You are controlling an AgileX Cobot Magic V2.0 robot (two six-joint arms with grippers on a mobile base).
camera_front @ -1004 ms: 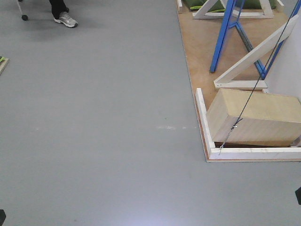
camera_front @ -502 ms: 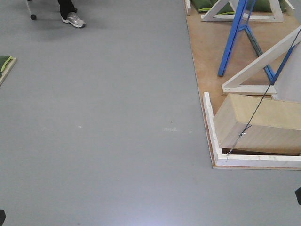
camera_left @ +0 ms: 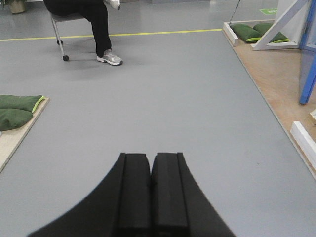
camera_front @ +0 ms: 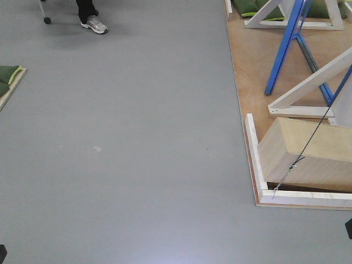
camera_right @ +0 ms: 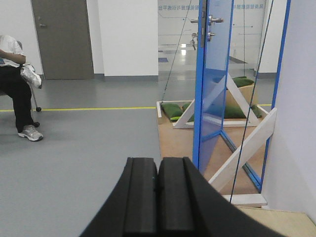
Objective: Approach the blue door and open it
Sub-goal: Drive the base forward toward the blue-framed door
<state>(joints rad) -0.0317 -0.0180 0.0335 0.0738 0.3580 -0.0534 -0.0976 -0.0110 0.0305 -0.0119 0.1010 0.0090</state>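
The blue door [camera_right: 216, 74] stands upright on the right of the right wrist view, a tall glossy blue panel, some way ahead. Its metal lever handle [camera_right: 211, 20] sits near the top of the frame, with the round lock [camera_right: 210, 34] just below. In the front view only a blue post [camera_front: 283, 49] of it shows at the upper right. My left gripper [camera_left: 150, 156] is shut and empty over the grey floor. My right gripper [camera_right: 158, 159] is shut and empty, pointing just left of the door.
A wooden platform [camera_front: 256, 66] holds white angled beams [camera_front: 308, 88], a tan box [camera_front: 313, 154] and a black cable [camera_front: 314, 135]. A person sits on a chair [camera_left: 91, 19] far left. Green cushions [camera_left: 17, 109] lie on a board at left.
In the front view the platform, box and the person's shoe have slid right and a little down. The board with green cushions has come further into view at left.
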